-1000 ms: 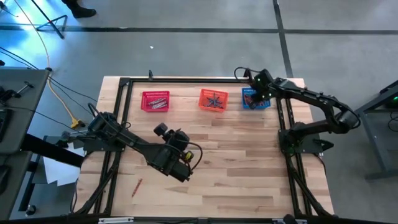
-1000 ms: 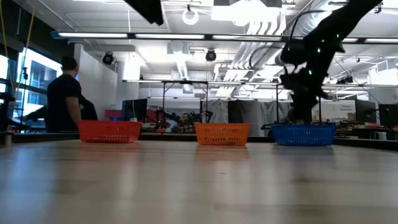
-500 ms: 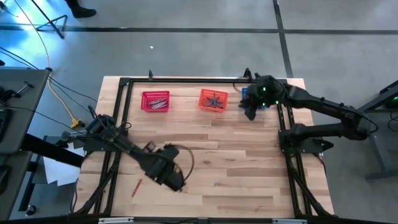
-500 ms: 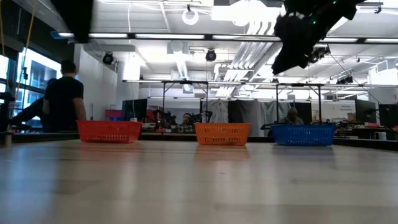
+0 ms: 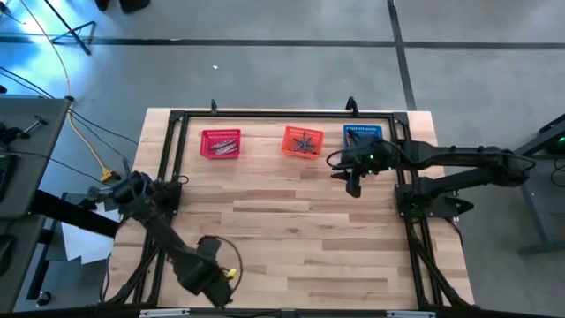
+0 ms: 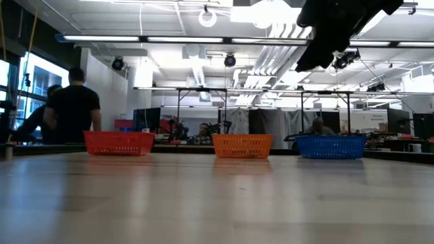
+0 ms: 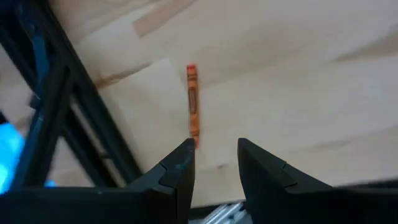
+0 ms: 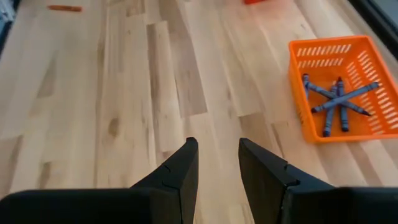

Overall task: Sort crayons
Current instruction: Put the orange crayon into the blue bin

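My left arm had swung down and back over the last second, from mid-desk to the near left part of the desk (image 5: 309, 230), and my left jaws (image 7: 214, 163) now hung over a lone red-orange crayon (image 7: 192, 101) lying flat on the wood. My jaws stood spread with nothing between them. The crayon lay just ahead of them, its near end beside the tip of one finger (image 7: 180, 165); its long axis ran straight away from the jaws, the brighter red tip at the far end. Beside the crayon, to one side of the jaws, ran the black frame rail (image 7: 56, 106).

My right arm had pulled back from the blue basket (image 5: 363, 134), where it had been dipping a second earlier, and now reached out level across the desk's right side, the right jaws (image 5: 354, 184) in front of that basket and clear of it. Those jaws (image 8: 217, 163) were parted and empty too.

Ahead of them and off to one side sat the orange basket (image 8: 298, 121) with several bluish crayons (image 8: 339, 102) crossed in a loose star. Farther out lay the same loose crayon. The red basket (image 5: 221, 144) stood less far off than the crayon.
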